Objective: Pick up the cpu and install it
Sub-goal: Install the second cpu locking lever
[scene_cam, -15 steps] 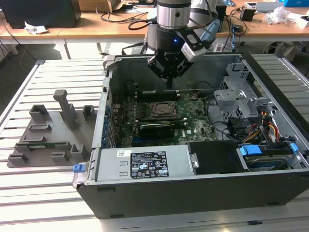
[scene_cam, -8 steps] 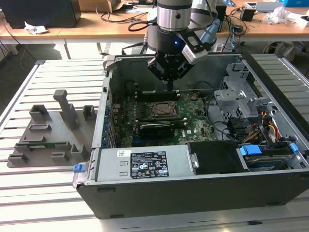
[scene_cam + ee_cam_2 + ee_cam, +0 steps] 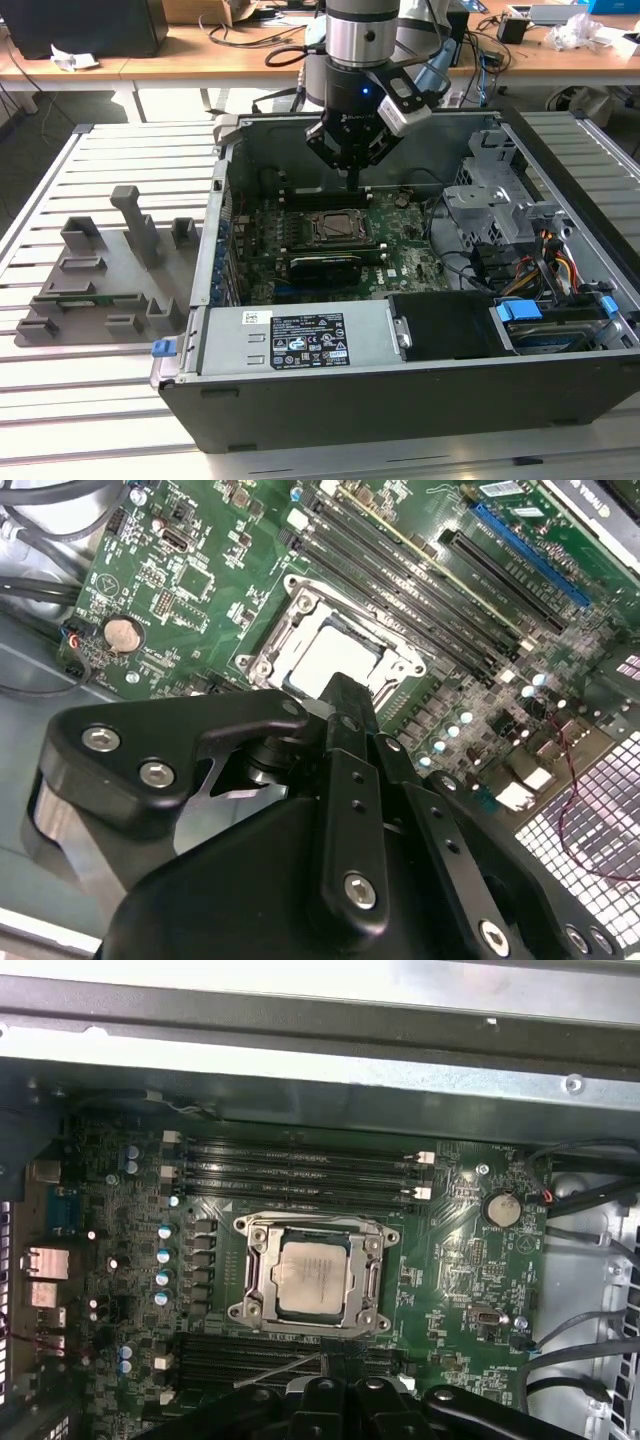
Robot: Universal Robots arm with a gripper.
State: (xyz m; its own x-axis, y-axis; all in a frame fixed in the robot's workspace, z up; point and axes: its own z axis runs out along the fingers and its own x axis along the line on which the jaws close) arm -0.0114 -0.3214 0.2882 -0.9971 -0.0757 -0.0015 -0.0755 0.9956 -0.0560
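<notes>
The cpu (image 3: 315, 1277) is a silvery square chip lying flat in the metal socket frame (image 3: 255, 1280) on the green motherboard (image 3: 470, 1260), inside the open computer case (image 3: 400, 410). It also appears in the second wrist view as the cpu (image 3: 330, 655), and in the exterior view as a small square, the cpu (image 3: 336, 227). My gripper (image 3: 352, 178) hangs above the board just behind the socket, with its fingers together and nothing between them. In both wrist views the gripper (image 3: 335, 1362) (image 3: 345, 695) is close to the socket's edge, apart from the chip.
A grey holder tray (image 3: 100, 285) with upright blocks lies on the slatted table at the exterior view's left. Inside the case are a black expansion card (image 3: 325, 268), memory slots (image 3: 300, 1172), a power supply (image 3: 290, 340), a drive cage (image 3: 490, 200) and cables (image 3: 590, 1230).
</notes>
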